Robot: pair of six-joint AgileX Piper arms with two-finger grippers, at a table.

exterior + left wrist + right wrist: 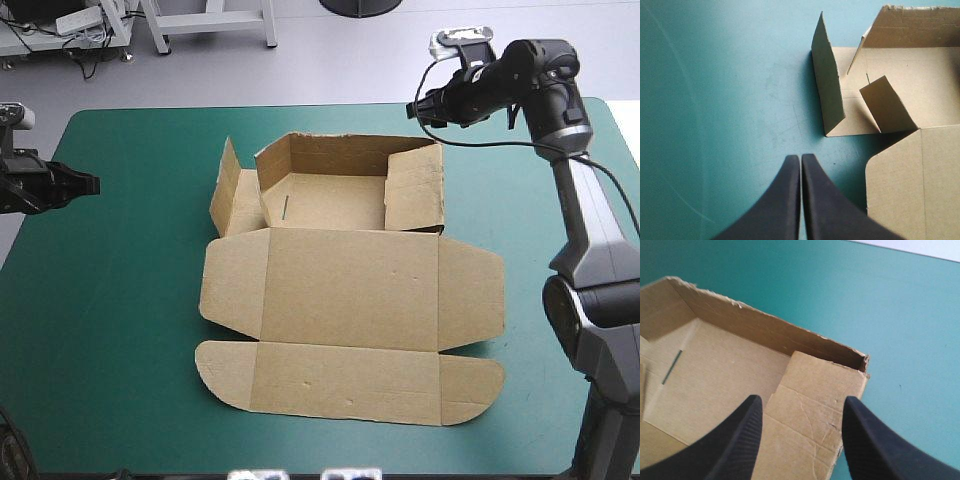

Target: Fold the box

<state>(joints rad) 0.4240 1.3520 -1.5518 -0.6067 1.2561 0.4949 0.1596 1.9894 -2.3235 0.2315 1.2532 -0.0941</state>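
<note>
The brown box (pixel 350 290) lies mid-table. Its far half is a tray with the back wall and right wall (pixel 415 185) raised, and its lid lies flat toward the front. A left side flap (pixel 226 185) stands up and leans outward. My left gripper (pixel 90 184) is shut and empty near the table's left edge, pointing at that flap (pixel 829 85) from well short of it. My right gripper (pixel 415 110) hovers open above the tray's far right corner (pixel 862 362), its fingers astride the right wall (pixel 810 410) without touching it.
Teal-green cover (pixel 120 300) stretches between the left gripper and the box. The table's far edge (pixel 250 107) runs a short way behind the tray's back wall. The lid's front flaps reach close to the near edge.
</note>
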